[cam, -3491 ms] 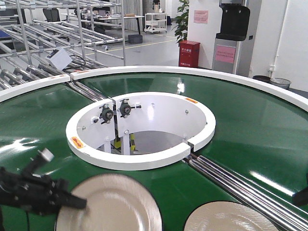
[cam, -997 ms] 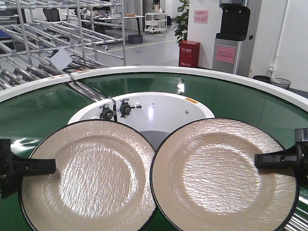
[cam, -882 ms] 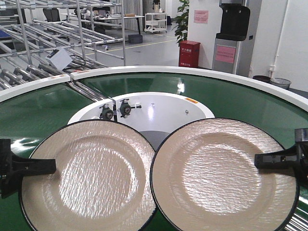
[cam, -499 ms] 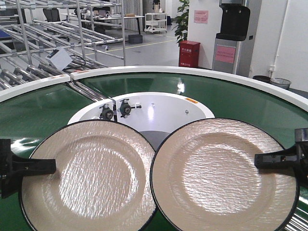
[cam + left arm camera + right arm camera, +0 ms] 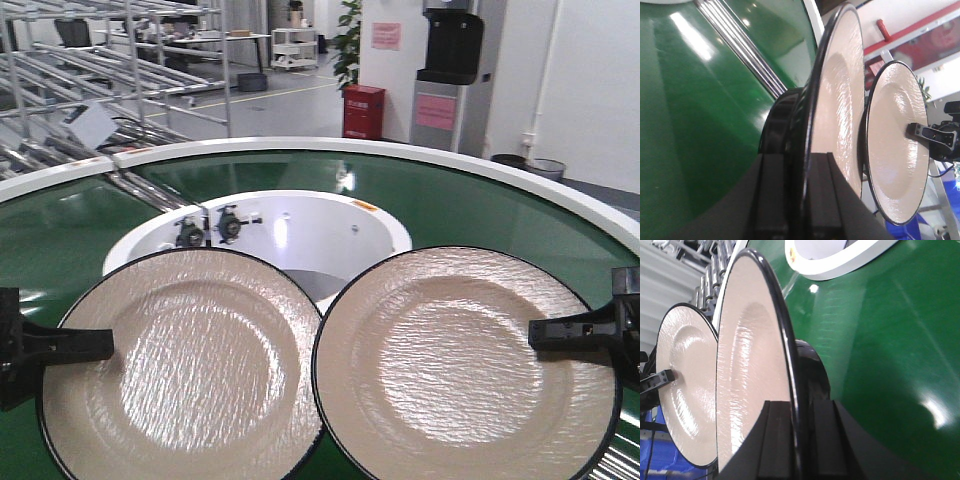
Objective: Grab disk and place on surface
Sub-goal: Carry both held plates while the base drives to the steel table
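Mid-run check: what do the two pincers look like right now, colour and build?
Both are matt black. The left pincer and the right pincer each end in flat, straight, blocky fingers with squared edges. In the wrist views the fingers are plain rectangular slabs. No markings show.

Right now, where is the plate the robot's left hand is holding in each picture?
Front view: the left plate fills the lower left, the left gripper clamping its left edge.
Left wrist view: edge-on in the middle, nearest the camera.
Right wrist view: the farther plate at the left, behind the right plate.
Shared landmark: the green conveyor belt, in all three views.
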`<state>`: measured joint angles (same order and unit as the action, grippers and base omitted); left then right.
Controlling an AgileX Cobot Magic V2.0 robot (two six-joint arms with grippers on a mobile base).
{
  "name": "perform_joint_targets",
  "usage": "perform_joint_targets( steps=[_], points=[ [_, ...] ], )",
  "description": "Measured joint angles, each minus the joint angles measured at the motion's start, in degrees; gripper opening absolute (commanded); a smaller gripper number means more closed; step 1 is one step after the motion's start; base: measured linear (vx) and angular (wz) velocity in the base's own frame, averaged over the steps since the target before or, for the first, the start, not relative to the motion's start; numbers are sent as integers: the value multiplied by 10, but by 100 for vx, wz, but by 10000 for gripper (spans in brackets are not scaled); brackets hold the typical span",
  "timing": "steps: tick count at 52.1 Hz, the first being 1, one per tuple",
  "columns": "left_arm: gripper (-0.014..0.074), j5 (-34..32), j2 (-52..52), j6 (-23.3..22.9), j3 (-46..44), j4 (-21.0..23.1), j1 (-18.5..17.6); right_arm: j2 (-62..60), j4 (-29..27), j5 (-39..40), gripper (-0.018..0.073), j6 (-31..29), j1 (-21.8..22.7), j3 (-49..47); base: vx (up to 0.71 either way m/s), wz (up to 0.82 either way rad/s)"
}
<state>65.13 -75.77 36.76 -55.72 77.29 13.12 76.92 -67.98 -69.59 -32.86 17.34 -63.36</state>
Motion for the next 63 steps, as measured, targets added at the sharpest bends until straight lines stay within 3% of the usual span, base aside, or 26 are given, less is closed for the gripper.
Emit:
perform_joint_targets(
  steps=[63],
  points=[
    [-9, 0, 0, 0, 0, 0, 0, 0, 0, 1, -9, 0, 0, 0, -16, -60]
  ],
)
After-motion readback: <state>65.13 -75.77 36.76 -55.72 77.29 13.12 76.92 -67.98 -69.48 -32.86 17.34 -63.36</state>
